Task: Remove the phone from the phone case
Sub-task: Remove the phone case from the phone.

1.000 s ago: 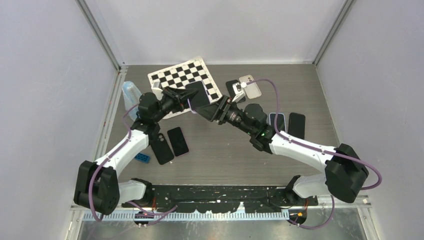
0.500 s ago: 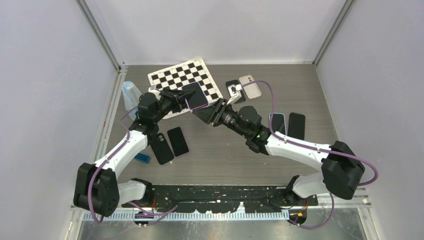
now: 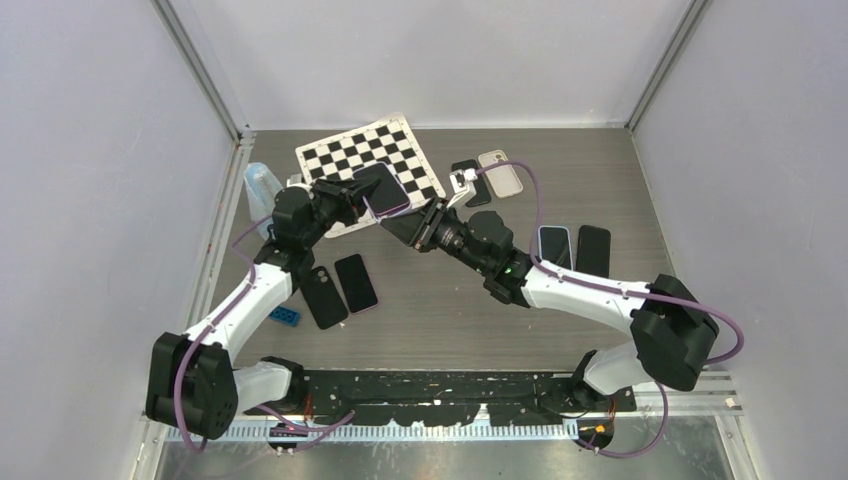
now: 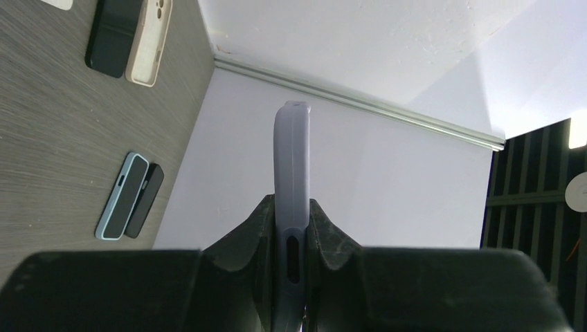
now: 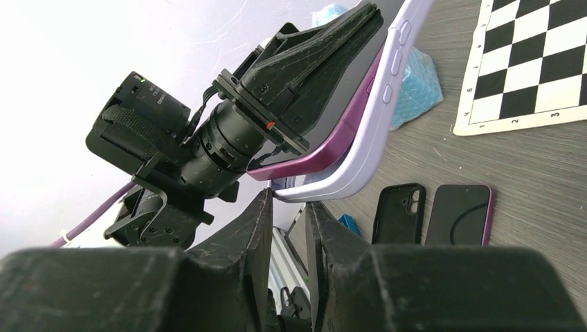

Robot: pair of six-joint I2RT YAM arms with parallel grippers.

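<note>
Above the checkerboard [image 3: 400,150], our left hand [image 4: 291,211] clamps the phone case [image 4: 291,152]. Our right hand [image 5: 289,202] sits nearly closed at its corner (gripping? we cannot tell), so we peel it slowly off the phone [image 5: 325,149].

The left arm [image 3: 245,300] and right arm [image 3: 580,290] each have glossy white shells between chunky black joint blocks, with a purple cable [image 3: 539,205] looping alongside. A small green light [image 3: 507,268] glows on the right arm. The left gripper [image 4: 291,207] and right gripper [image 5: 289,200] are matte black, with grainy, wedge-shaped fingers [image 5: 235,242]; a tiny red mark [image 5: 269,125] sits on the left wrist collar.
</note>
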